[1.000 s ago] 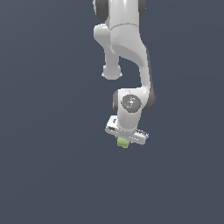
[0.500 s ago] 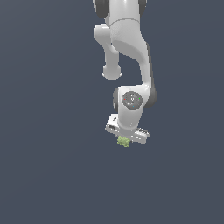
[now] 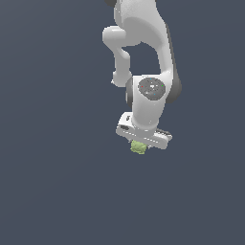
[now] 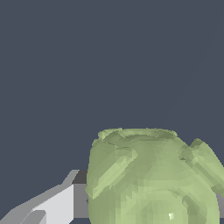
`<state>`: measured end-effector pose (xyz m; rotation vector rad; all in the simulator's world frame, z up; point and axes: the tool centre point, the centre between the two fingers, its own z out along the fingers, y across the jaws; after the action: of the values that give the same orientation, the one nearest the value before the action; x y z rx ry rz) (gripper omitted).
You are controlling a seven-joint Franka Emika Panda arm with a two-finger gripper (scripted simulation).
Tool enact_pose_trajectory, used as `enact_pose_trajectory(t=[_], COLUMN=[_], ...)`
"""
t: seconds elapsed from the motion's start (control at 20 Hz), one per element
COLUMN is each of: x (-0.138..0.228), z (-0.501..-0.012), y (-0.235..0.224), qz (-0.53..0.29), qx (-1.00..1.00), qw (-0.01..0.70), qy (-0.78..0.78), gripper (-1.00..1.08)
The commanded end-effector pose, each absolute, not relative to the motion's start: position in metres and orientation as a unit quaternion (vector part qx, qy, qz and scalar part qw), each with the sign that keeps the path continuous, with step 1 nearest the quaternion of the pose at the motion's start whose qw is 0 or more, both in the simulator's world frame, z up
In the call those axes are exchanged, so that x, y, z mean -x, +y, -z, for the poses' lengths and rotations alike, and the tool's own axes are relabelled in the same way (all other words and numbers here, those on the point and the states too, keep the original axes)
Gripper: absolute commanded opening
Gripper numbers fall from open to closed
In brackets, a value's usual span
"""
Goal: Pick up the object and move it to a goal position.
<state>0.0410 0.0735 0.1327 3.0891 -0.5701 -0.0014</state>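
Arm (image 3: 143,57): white, jointed, dark bands at the joints, reaching down from the top of the exterior view against a plain dark grey-blue background; round cap with small coloured marks on the wrist joint. Gripper (image 3: 139,145): white crossbar body at the arm's lower end, tilted, lower toward the exterior view's right; closed around the blob, with one finger (image 4: 48,205) visible in the wrist view as a white and grey wedge pressed against the blob's side, the other hidden behind it. Blob (image 3: 138,147): small, lumpy, yellowish green, roughly round with a bumpy surface, much narrower than the gripper body; sits directly under the crossbar, toward its end on the exterior view's left, touching it, protruding just below. Same blob (image 4: 153,179) in the wrist view: very close to the camera, filling a large part of the picture, flattish on one side, folded and ridged, one small bright highlight. No supporting surface discernible beneath the blob; background uniform in both views.
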Motion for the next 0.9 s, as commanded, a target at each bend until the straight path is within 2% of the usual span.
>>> enact_pose_trajectory(t=[0.0, 0.45, 0.85], x=[-0.042, -0.047, -0.052], z=[-0.161, -0.254, -0.294], y=[0.076, 0.084, 0.088], qz=[0.000, 0.000, 0.000], qx=[-0.983, -0.983, -0.983], qw=[0.000, 0.000, 0.000], qy=[-0.181, -0.181, -0.181], gripper=[-1.00, -1.00, -1.00])
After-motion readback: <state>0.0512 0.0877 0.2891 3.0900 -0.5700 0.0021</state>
